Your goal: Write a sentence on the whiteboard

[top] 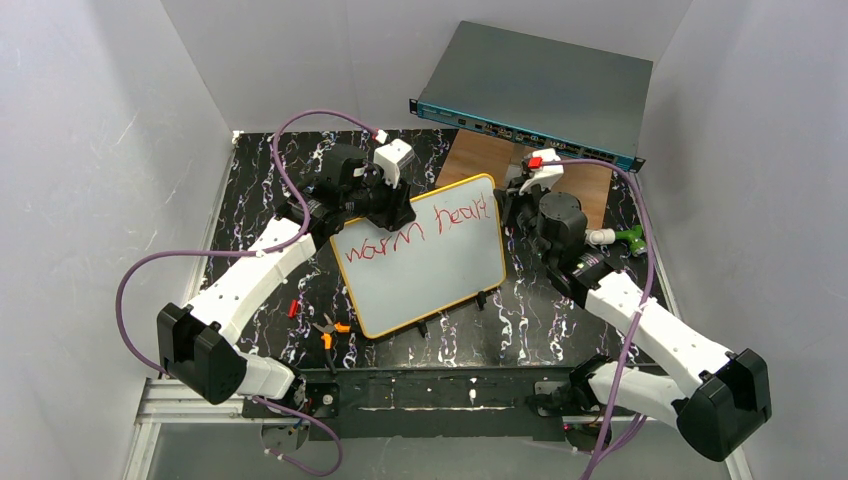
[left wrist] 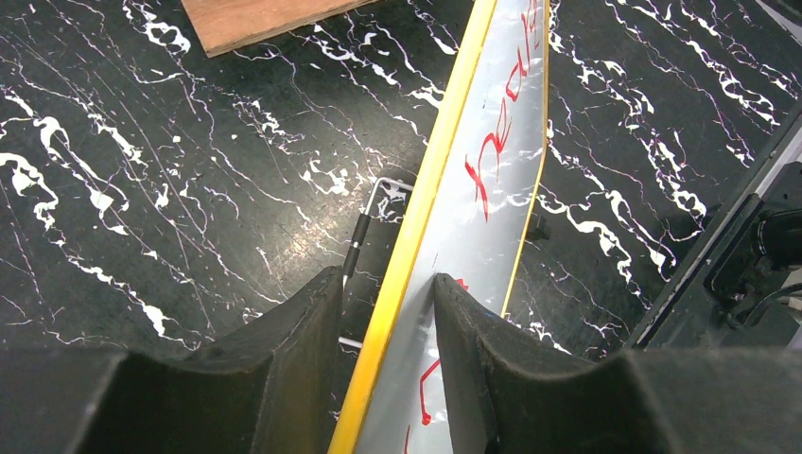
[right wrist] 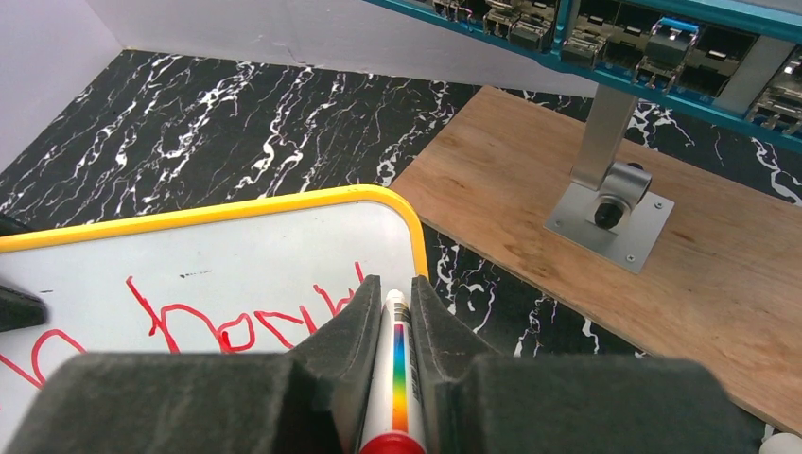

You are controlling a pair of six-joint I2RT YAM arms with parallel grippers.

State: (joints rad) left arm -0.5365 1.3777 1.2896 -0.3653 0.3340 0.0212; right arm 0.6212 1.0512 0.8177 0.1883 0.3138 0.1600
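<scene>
Two arms reach over the black marbled table (top: pixel 260 190) toward the whiteboard (top: pixel 430 270), which lies near the middle of the table, turned at an angle, with its far end lifted off the surface. The board has a yellow-orange rim, and small black clip feet show at its near edge.

The left gripper (left wrist: pixel 388 284) takes the board by its far left edge. One pad (left wrist: pixel 473 350) lies on the written face, the other is behind the rim, so the claw is narrow and holds the board.

The right gripper (right wrist: pixel 395 288) is closed tightly on a white marker (right wrist: pixel 397 369) with a rainbow stripe and a red end. The marker's tip is just beside the far right corner of the board, after the last letter. I cannot tell if the tip touches the surface.

The sentence (top: pixel 420 232) is in red handwriting on the upper part of the board and reads about "warm heart"; the lower part is blank.

Behind the board a wooden panel (right wrist: pixel 605 274) lies on the table. A grey rack-mount box (top: pixel 540 90) with a teal front stands over it on a metal bracket (right wrist: pixel 610 203). Pliers (top: pixel 328 330) with orange handles lie near the board's near left corner.
</scene>
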